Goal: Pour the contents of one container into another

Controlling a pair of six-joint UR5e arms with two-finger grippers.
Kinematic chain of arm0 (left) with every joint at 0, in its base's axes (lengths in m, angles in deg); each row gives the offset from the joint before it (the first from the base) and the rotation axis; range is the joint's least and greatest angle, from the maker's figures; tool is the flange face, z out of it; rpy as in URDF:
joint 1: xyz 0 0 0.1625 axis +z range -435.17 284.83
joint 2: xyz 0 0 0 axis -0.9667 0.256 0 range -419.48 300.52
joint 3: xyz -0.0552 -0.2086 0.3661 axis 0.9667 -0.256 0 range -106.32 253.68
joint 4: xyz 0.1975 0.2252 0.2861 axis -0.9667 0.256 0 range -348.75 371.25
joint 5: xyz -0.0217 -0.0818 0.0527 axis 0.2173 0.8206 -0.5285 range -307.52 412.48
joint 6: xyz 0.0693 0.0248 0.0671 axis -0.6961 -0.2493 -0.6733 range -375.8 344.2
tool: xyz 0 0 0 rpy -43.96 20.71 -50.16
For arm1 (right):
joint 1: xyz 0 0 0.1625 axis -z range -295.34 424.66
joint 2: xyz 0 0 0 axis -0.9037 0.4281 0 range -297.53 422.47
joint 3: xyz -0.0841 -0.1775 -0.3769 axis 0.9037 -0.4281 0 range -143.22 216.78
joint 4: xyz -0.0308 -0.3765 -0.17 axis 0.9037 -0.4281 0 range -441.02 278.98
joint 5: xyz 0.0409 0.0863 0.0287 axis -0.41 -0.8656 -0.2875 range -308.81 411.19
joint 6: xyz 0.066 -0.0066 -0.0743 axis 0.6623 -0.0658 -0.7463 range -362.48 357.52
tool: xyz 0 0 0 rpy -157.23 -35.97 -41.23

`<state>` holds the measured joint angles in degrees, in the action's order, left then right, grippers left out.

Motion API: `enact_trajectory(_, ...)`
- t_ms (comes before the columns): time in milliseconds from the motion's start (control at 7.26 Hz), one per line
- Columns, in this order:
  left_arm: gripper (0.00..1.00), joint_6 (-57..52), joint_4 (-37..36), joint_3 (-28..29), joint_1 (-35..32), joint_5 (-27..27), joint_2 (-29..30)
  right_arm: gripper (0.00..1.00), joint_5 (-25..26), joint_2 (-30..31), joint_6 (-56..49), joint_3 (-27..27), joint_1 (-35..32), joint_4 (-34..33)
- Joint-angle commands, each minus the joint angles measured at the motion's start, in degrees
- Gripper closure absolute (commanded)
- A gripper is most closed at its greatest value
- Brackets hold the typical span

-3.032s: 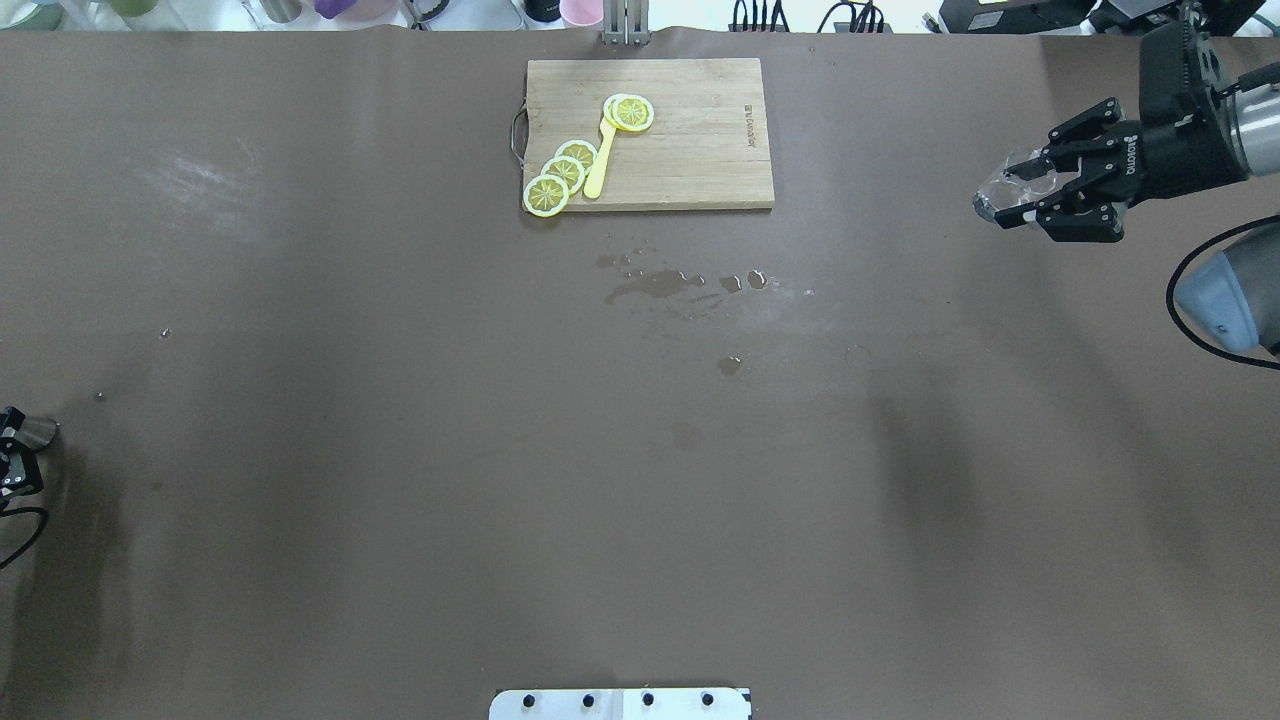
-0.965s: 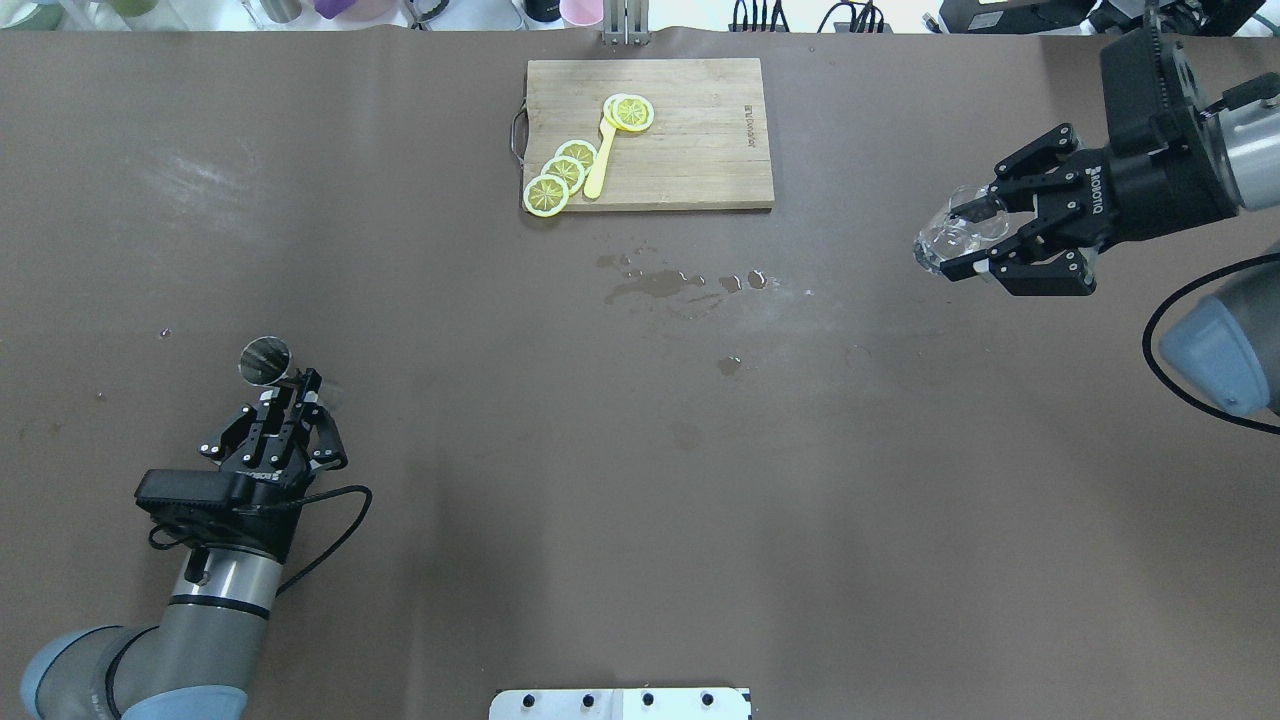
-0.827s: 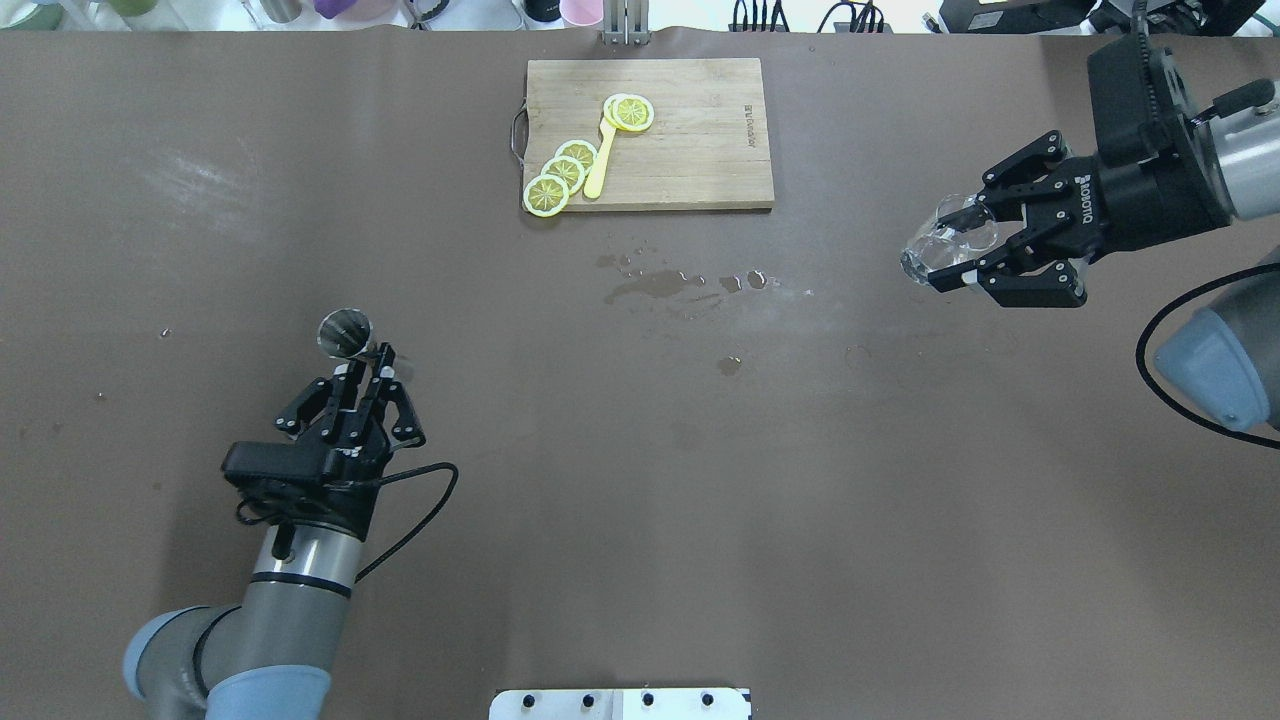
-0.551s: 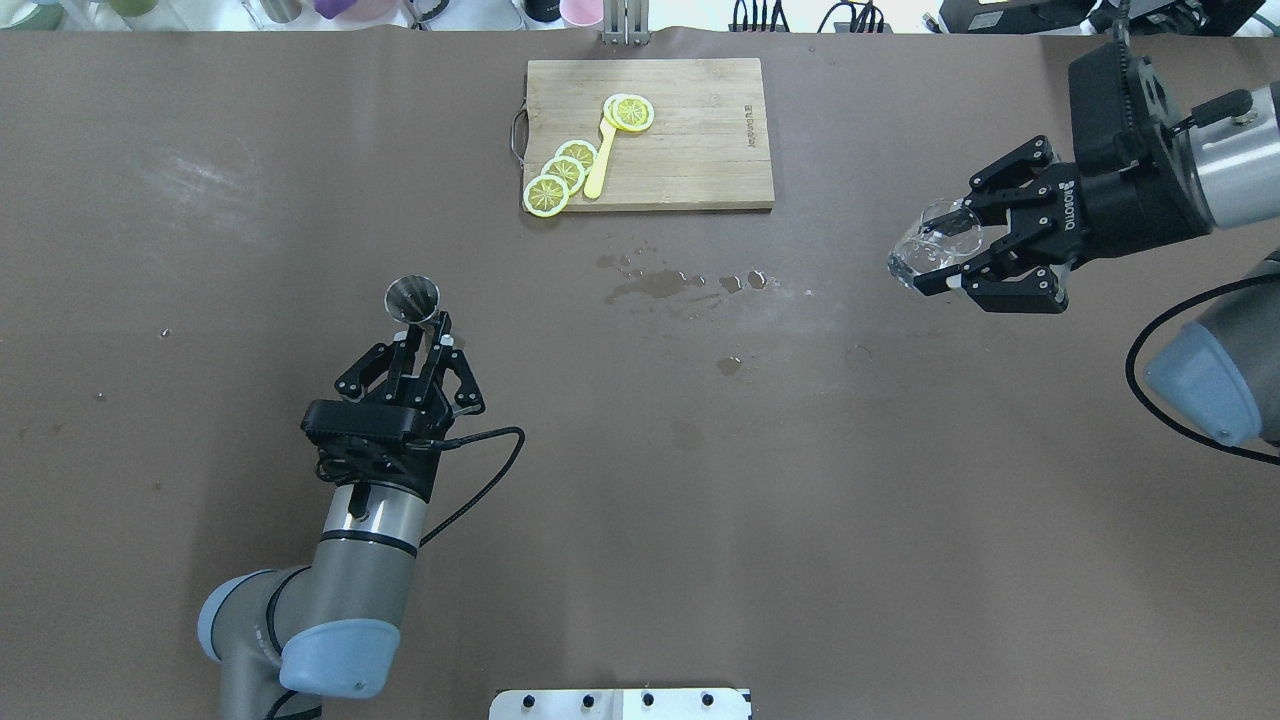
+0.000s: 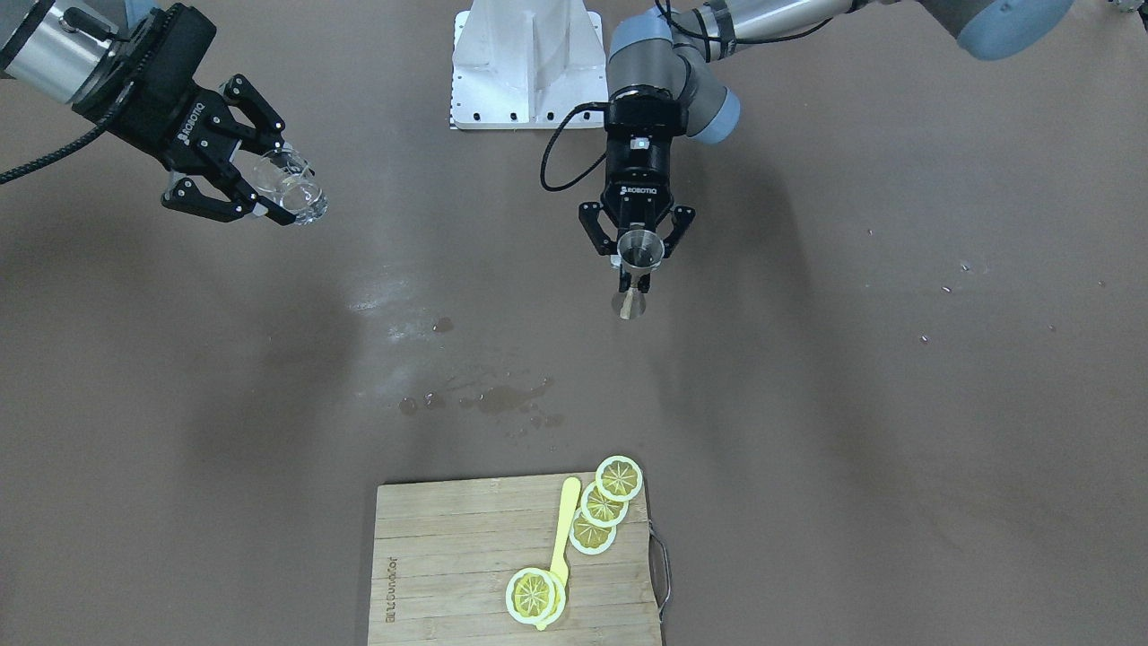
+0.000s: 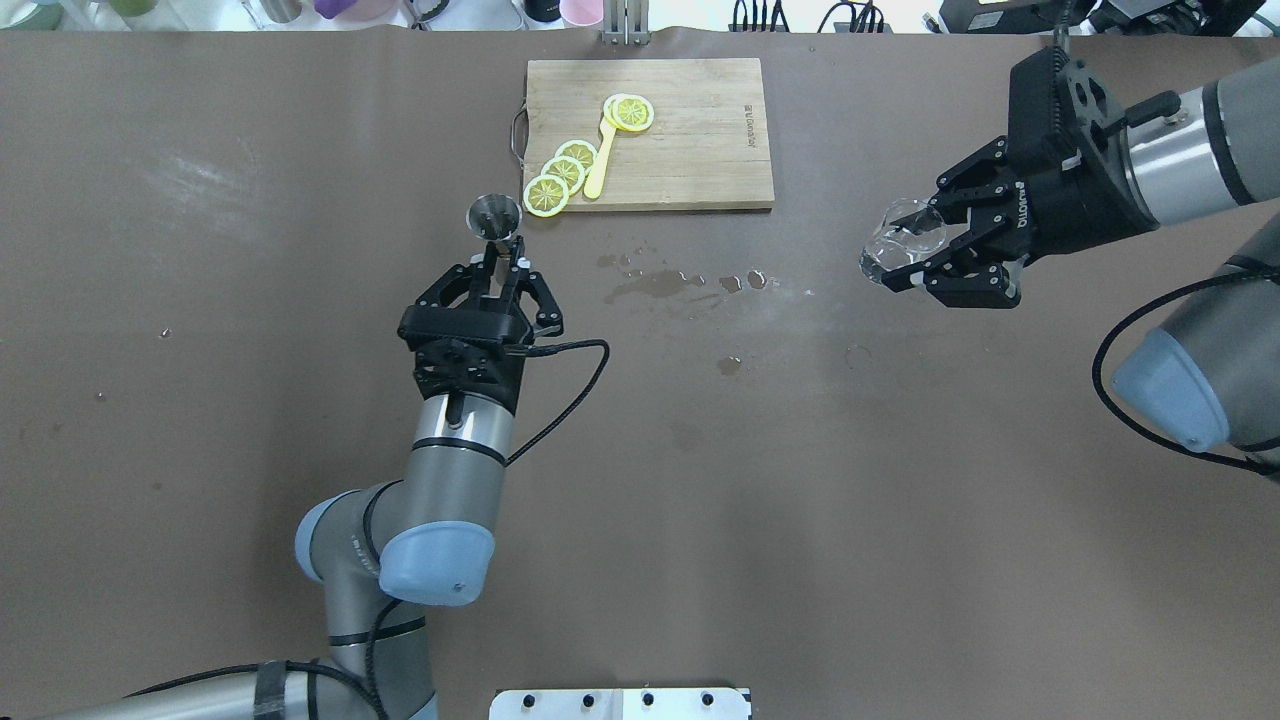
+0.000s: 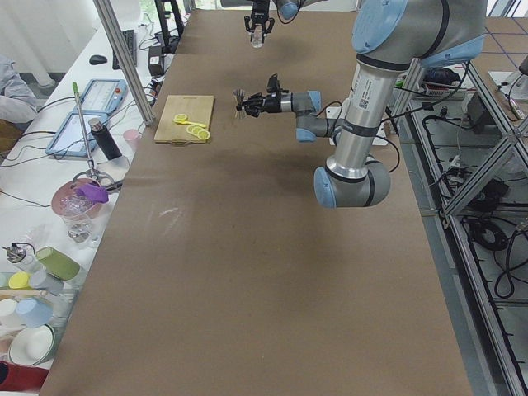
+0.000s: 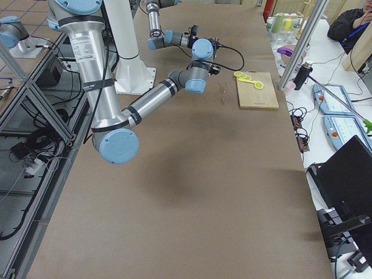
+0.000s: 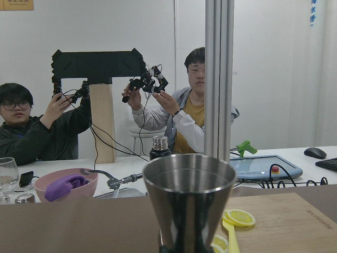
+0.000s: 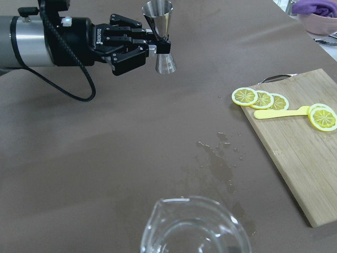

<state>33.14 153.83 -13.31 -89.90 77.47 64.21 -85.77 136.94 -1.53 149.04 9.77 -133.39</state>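
Observation:
A steel jigger hangs upright above the table just left of the cutting board, its waist pinched by my left gripper, which is shut on it. The front view shows the jigger and the left gripper near the table's middle. In the left wrist view the jigger's cup fills the foreground. My right gripper is shut on a clear glass cup with a spout, tilted slightly, held in the air at right. The right wrist view shows that glass cup and the far jigger.
A wooden cutting board at the back centre carries lemon slices and a yellow spoon. Wet spill patches lie in front of it. A metal post and seated people stand beyond the table's far edge.
My left arm swept in from the left edge with the jigger, moving right and toward the board. My right gripper carried the glass cup leftward toward the centre.

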Motion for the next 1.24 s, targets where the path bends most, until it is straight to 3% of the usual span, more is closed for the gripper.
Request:
enact_trajectory(0, 1.0, -3.14, -0.02, 3.58, -1.09, 4.69, 5.59, 1.0, -0.07, -2.58, -4.19, 1.03, -0.39, -7.11)
enact_trajectory(138, 1.0, -8.46, 0.07, 4.1, -2.05, 8.46, 6.81, 1.0, 0.02, -2.49, -6.21, 0.69, -0.31, -7.65)
enact_trajectory(413, 1.0, -8.95, 0.33, 4.89, -3.2, 11.37, 9.0, 1.0, 0.02, -4.93, -13.39, 0.6, -0.13, -15.87)
enact_trajectory(689, 1.0, -9.3, 0.42, 11.36, -3.2, 12.27, 14.09, 1.0, 0.11, -8.01, -20.79, 0.33, 0.04, -24.32)
enact_trajectory(1103, 1.0, -9.3, 0.42, 12.1, -3.9, 15.61, 15.08, 1.0, 0.02, -9.69, -22.75, -0.54, 0.13, -28.57)
